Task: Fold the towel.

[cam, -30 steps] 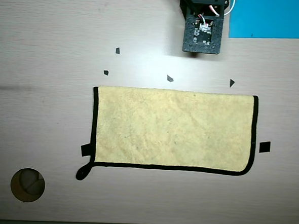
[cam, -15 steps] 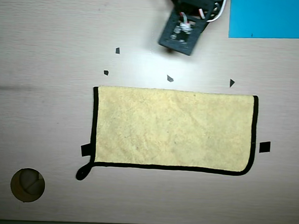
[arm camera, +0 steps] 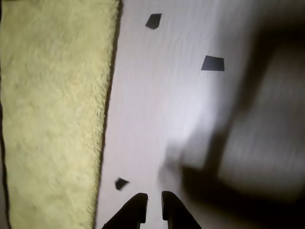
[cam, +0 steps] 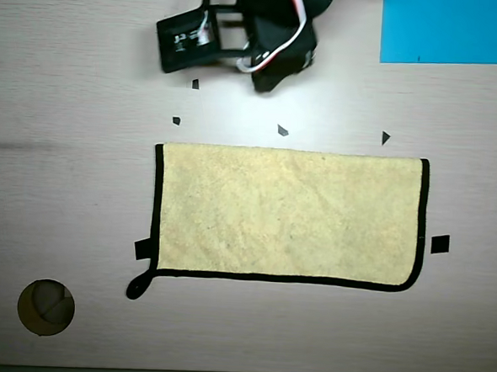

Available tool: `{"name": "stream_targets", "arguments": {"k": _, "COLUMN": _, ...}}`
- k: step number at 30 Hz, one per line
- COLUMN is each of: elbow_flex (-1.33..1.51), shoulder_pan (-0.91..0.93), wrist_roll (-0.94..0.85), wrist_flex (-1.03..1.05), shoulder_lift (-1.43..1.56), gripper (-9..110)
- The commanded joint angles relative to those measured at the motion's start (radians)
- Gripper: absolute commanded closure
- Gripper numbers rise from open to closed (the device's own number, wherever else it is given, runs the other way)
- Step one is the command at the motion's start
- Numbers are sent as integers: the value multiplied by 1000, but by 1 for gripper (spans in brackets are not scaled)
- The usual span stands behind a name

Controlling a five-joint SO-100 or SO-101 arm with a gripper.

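Two dark fingertips show at the bottom of the wrist view, gripper (arm camera: 153, 206) nearly closed w/ a thin slit, empty, over bare table (arm camera: 157, 119); the towel (arm camera: 52, 109) fills the left side, tape marks (arm camera: 212, 63) nearby. Overhead: towel (cam: 289, 214) lies flat mid-table, loop (cam: 138, 288) toward the near-left corner, blue sheet (cam: 452, 30) at the far-right corner, table hole (cam: 45, 306) near-left. Risk: jaws this tight could skid over the hem instead of pinching it; nothing blocks the way.

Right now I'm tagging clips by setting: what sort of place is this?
Probably a lab or hobby workbench set up for practice: a pale wood-grain table with small black tape markers around a yellow towel, a blue sheet and a round cable hole.
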Motion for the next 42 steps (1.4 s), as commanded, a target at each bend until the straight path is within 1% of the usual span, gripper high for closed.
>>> {"name": "stream_targets", "arguments": {"k": 1, "elbow_flex": -241, "shoulder_pan": 28, "wrist_roll": 201, "wrist_flex": -26, "shoulder_lift": -175, "gripper": 95}}
{"name": "stream_targets", "arguments": {"k": 4, "elbow_flex": -359, "shoulder_pan": 51, "wrist_roll": 311, "wrist_flex": -46, "shoulder_lift": -324, "gripper": 91}}
{"name": "stream_targets", "arguments": {"k": 7, "elbow_flex": -469, "shoulder_pan": 83, "wrist_roll": 373, "wrist_flex": -61, "shoulder_lift": -468, "gripper": 87}}
{"name": "stream_targets", "arguments": {"k": 11, "elbow_flex": -571, "shoulder_pan": 123, "wrist_roll": 383, "wrist_flex": -118, "shoulder_lift": -601, "gripper": 85}}
{"name": "stream_targets", "arguments": {"k": 16, "elbow_flex": -615, "shoulder_pan": 143, "wrist_roll": 316, "wrist_flex": -179, "shoulder_lift": -687, "gripper": 85}}
{"name": "stream_targets", "arguments": {"k": 28, "elbow_flex": -581, "shoulder_pan": 158, "wrist_roll": 112, "wrist_flex": -314, "shoulder_lift": -776, "gripper": 85}}
{"name": "stream_targets", "arguments": {"k": 35, "elbow_flex": -577, "shoulder_pan": 175, "wrist_roll": 32, "wrist_flex": -390, "shoulder_lift": -836, "gripper": 86}}
{"name": "stream_targets", "arguments": {"k": 38, "elbow_flex": -571, "shoulder_pan": 173, "wrist_roll": 5, "wrist_flex": -425, "shoulder_lift": -853, "gripper": 87}}
{"name": "stream_targets", "arguments": {"k": 42, "elbow_flex": -568, "shoulder_pan": 163, "wrist_roll": -46, "wrist_flex": -449, "shoulder_lift": -862, "gripper": 91}}
